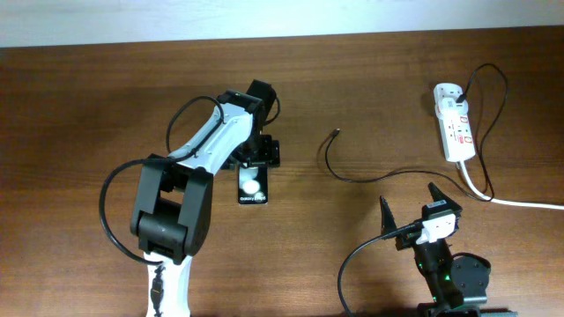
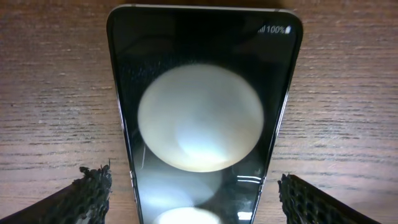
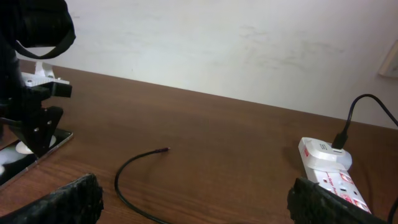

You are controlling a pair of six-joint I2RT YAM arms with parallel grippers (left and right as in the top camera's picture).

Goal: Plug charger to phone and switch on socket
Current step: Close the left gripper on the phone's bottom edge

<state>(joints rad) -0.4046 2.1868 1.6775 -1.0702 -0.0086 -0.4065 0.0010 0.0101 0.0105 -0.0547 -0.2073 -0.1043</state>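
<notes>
The black phone (image 1: 253, 189) lies flat on the wooden table, its glossy face (image 2: 202, 118) showing round white glare spots. My left gripper (image 1: 256, 167) stands open astride the phone's middle; in the left wrist view a strip of wood shows between each finger (image 2: 90, 196) and the phone's sides. The charger, a thin black cable (image 1: 328, 163), curls across the table, and its free plug tip (image 1: 335, 134) lies bare (image 3: 166, 150), well right of the phone. The white socket strip (image 1: 456, 123) sits at the far right (image 3: 329, 171). My right gripper (image 1: 411, 207) is open and empty near the front edge.
A black plug (image 1: 464, 92) sits in the socket's far end, and a thick white cord (image 1: 520, 204) runs off to the right. The left arm (image 1: 207, 145) reaches over the table's left half. A pale wall (image 3: 217, 43) borders the far edge.
</notes>
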